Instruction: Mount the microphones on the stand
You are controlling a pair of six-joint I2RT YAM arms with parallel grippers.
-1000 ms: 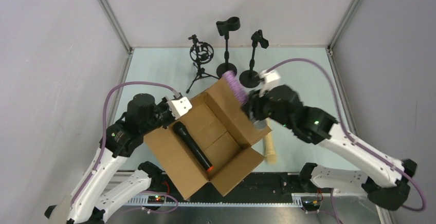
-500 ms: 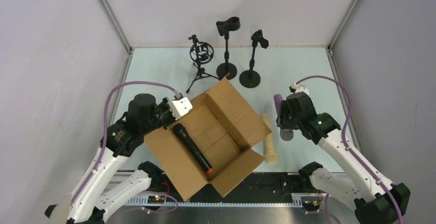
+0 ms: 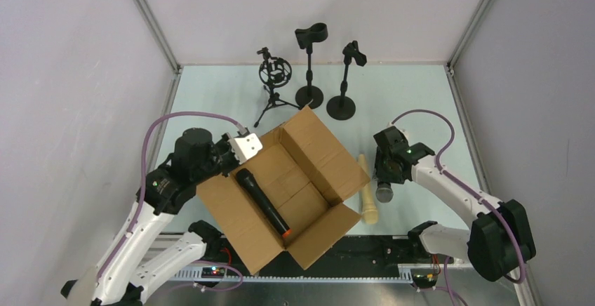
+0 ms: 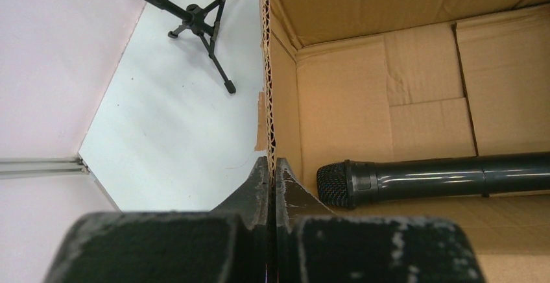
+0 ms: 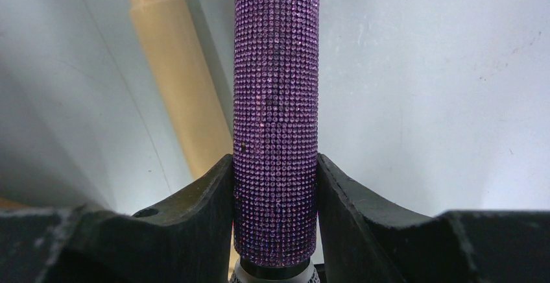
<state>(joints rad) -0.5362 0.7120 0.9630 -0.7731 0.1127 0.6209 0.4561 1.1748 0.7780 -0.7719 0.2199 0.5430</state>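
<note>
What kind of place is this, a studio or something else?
Probably a robot test cell, not a studio: plain walls on aluminium frame posts enclose the table, two robot arms are bolted at its edge, and microphone stands and a cardboard box serve as props.

A robot lab's test cell — plain pale walls (image 3: 70, 74) and bare metal posts (image 3: 149, 22) box in a pale green table (image 3: 210, 92). A white left arm (image 3: 130, 230) and right arm (image 3: 452, 188) are bolted at its near edge, trailing purple cables (image 3: 189, 115), lit circuit boards (image 3: 210, 271) by their bases.

Cardboard box (image 3: 323, 148) mid-table — three stands (image 3: 309, 97) behind, room rightward
</note>
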